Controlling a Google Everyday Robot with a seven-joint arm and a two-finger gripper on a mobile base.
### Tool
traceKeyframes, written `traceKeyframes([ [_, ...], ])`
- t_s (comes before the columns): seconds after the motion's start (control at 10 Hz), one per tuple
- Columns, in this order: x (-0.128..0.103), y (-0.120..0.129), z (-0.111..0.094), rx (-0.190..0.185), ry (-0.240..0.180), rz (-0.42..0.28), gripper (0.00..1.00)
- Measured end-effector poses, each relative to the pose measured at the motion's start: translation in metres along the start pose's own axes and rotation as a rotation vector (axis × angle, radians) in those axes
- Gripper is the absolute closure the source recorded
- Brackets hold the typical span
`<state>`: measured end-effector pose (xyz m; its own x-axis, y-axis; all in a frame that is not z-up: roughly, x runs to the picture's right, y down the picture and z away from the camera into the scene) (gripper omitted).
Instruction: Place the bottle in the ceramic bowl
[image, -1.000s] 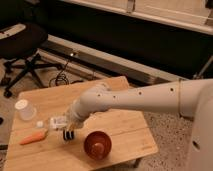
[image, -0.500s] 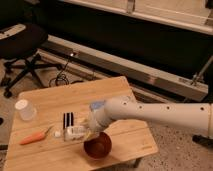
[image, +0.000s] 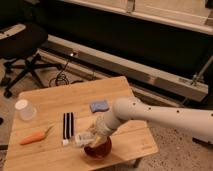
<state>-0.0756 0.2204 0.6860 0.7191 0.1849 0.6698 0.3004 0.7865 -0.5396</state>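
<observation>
The clear plastic bottle (image: 83, 138) lies sideways in my gripper (image: 93, 136), which is opening. It hangs just above the left rim of the reddish-brown ceramic bowl (image: 99, 150) near the table's front edge. My white arm (image: 150, 114) reaches in from the right and hides the bowl's far side. The gripper's fingers are mostly hidden behind the wrist and the bottle.
On the wooden table (image: 55, 97) stand a white cup (image: 25, 110) at the left, a carrot (image: 35, 137), a black-and-white striped object (image: 67, 125) and a blue sponge (image: 99, 105). An office chair (image: 22, 42) stands at the back left; a metal rail (image: 150, 75) runs behind.
My arm has swung right and towards the front with the bottle, from beside the striped object to the bowl's left rim. The view has stayed the same.
</observation>
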Motion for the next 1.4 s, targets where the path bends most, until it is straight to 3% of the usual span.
traceKeyframes([
  [0.2,0.0,-0.005,0.003,-0.01,-0.03,0.027,0.26],
  [0.3,0.002,-0.01,0.003,-0.007,-0.04,0.041,0.21],
  [1.0,0.021,-0.017,0.007,-0.035,-0.045,0.106,0.2],
  [1.4,0.026,-0.018,0.007,-0.045,-0.032,0.103,0.2],
])
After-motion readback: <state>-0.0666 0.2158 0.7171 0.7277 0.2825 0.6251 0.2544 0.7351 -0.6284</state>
